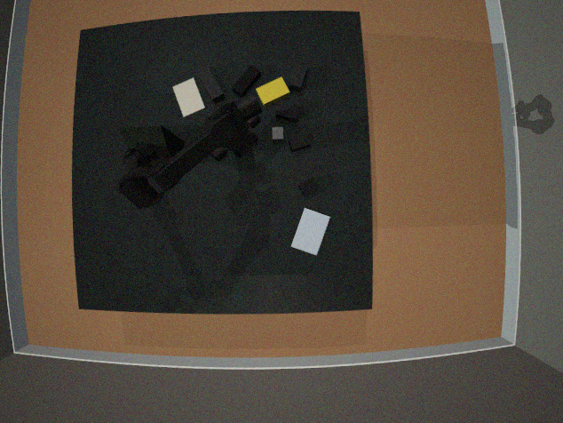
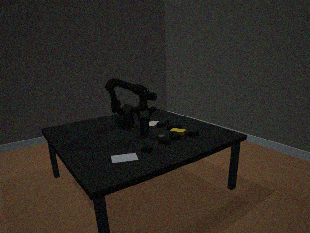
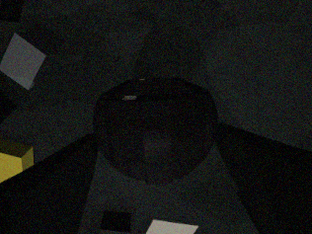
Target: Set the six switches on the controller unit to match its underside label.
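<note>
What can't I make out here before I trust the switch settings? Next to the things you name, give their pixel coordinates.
- Switch positions: too dark and grainy in the exterior and wrist views.
- Underside label squares: unreadable in every view; darkness and grain.
- Grip on the dark shape [image 2: 144, 128] [image 3: 155, 129] at the gripper [image 2: 143, 120] [image 3: 156, 135]: contact lost in shadow, exterior and wrist; the arm [image 1: 184, 159] [image 2: 126, 84] covers it from the top.

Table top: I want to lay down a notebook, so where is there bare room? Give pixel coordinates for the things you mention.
In the top view, broad bare patches lie left of the white sheet [image 1: 310, 231] [image 2: 124, 157] and along the table's near edge below it. It is crowded around the yellow block [image 1: 273, 90] [image 2: 177, 129] [image 3: 11, 167], among dark parts.
</note>
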`<state>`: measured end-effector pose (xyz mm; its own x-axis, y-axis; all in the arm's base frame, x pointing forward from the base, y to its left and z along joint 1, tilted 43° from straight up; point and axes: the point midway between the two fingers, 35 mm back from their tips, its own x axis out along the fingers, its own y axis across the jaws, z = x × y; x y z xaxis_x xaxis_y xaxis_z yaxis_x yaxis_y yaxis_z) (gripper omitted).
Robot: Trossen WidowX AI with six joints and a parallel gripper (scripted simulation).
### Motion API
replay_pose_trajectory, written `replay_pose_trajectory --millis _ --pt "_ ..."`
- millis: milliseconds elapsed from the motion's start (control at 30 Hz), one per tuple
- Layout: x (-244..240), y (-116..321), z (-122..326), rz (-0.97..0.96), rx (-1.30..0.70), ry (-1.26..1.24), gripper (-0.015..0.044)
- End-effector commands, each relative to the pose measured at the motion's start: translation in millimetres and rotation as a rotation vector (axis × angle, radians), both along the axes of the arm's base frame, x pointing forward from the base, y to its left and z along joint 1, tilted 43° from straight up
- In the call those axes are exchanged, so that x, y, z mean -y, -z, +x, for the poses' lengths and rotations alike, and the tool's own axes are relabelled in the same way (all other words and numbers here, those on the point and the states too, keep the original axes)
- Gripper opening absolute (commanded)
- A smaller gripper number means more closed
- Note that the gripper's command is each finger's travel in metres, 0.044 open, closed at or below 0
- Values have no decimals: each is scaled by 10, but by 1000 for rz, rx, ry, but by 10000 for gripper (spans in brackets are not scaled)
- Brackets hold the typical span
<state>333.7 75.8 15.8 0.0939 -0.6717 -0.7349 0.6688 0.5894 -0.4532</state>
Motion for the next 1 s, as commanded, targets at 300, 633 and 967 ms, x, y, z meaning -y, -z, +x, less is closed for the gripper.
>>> replay_pose_trajectory --millis 300,633,967 --pt "-1 100 -109 3 -15 18 338" --pt "-37 144 -170 4 -15 18 338" --pt "-71 190 -230 4 -16 18 338"
